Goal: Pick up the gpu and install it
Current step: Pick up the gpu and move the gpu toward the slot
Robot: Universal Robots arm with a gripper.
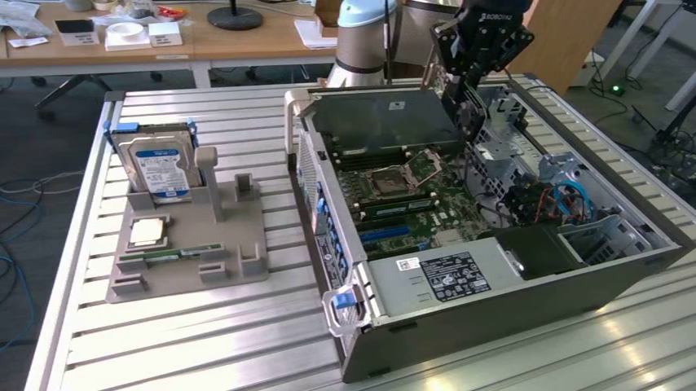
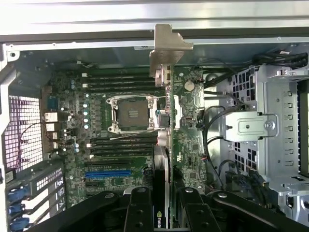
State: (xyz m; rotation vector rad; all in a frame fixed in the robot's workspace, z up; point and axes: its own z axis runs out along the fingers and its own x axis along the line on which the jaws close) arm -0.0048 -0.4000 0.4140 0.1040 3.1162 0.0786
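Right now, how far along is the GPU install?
Pickup looks done: the end effector is shut on the gpu, held edge-on above the motherboard of the open case. Not yet installed: the card sits in no slot, and the blue slot is empty.

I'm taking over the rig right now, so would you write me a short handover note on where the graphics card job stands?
Hand: shut on the graphics card, gripping one end; the metal bracket is at the far end.
Card: held on edge over the motherboard of the open computer case, not in any slot.
Done: the card is picked up and brought over the case.
Left: the card is not yet seated; the blue slot on the board is unfilled.
Also there: a hard drive stands in the grey stand on the exterior view's left.
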